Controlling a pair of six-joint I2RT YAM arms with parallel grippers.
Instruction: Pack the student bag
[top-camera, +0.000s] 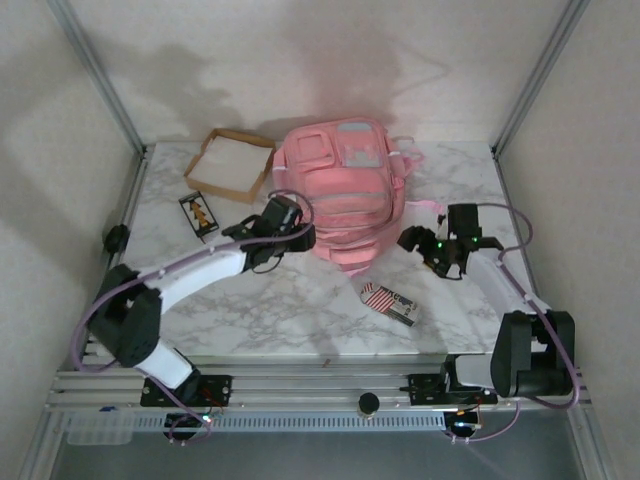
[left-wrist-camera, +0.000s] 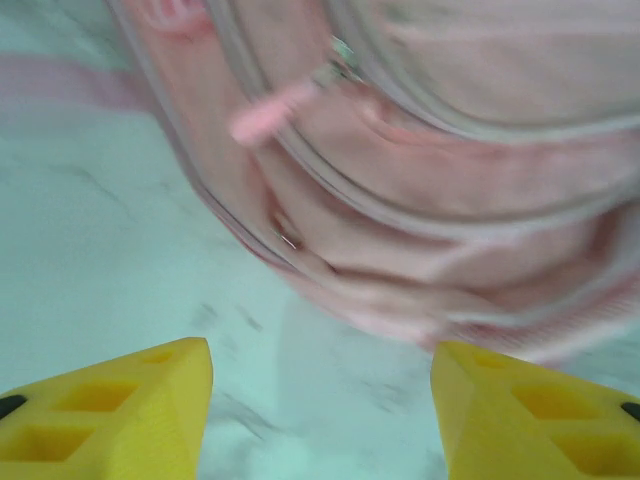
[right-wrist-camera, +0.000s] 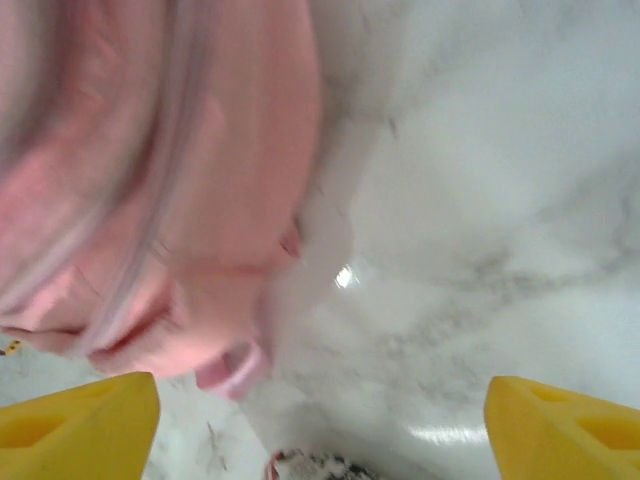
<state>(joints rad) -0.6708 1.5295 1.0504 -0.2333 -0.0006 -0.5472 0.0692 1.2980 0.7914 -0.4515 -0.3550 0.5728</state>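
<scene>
Where the overhead view looks down on the marble table (top-camera: 300, 310), the student bag (top-camera: 345, 195) lies flat at the middle of the far half, front pockets and pale blue-grey panel facing up, straps trailing to the right. An open cardboard box (top-camera: 232, 163) with a white lining sits just beside the bag's left side. A small dark card (top-camera: 200, 213) bearing an orange figure lies nearer the front-left, apart from the box. A red-and-white striped packet (top-camera: 388, 302) rests in the middle of the table's front half, just below the bag and a little apart from it.

The left gripper (top-camera: 290, 222) is at the bag's lower left edge; whether it touches the fabric cannot be told from above. In the left wrist view its yellow fingers (left-wrist-camera: 130, 410) stand apart, with bare marble and nothing held between them. The bag's curved zip lines and a pink zip pull (left-wrist-camera: 270, 115) lie ahead of the tips, blurred.

The right gripper (top-camera: 415, 240) is over the table just to the right of the bag's lower corner. In the right wrist view its yellow fingers (right-wrist-camera: 80, 415) are spread wide, with nothing held between them. Blurred pink fabric fills the left of that view and bare marble the right.
</scene>
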